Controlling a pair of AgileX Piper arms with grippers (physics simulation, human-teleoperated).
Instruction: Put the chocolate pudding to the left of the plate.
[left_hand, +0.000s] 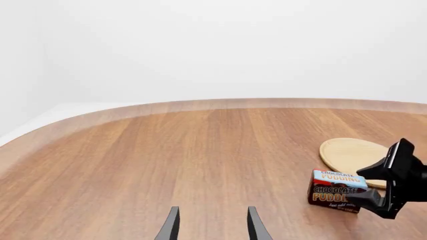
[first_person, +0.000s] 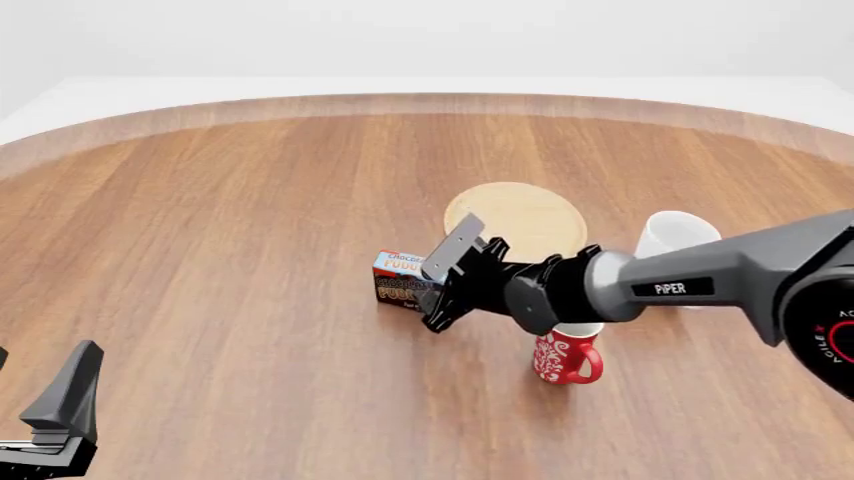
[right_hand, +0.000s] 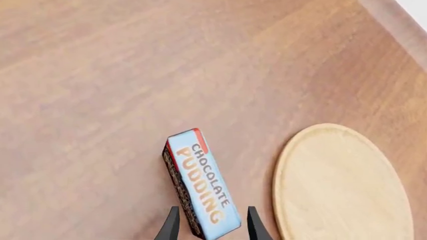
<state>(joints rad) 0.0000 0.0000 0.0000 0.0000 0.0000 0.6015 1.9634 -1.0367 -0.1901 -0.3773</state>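
The chocolate pudding (first_person: 396, 279) stands on the table (first_person: 227, 230) just left of the plate (first_person: 515, 218) and a little nearer the arms, a strip of bare wood between the two. The right gripper (first_person: 437, 282) is at the box's plate-side end, its fingers (right_hand: 171, 225) straddling that end with visible gaps, so it is open and grips nothing. A red mug (first_person: 566, 356) sits nearer than the plate, under the right arm; a white mug (first_person: 666, 237) stands just right of the plate. The left gripper (left_hand: 212, 225), well left of the plate, hangs open and empty.
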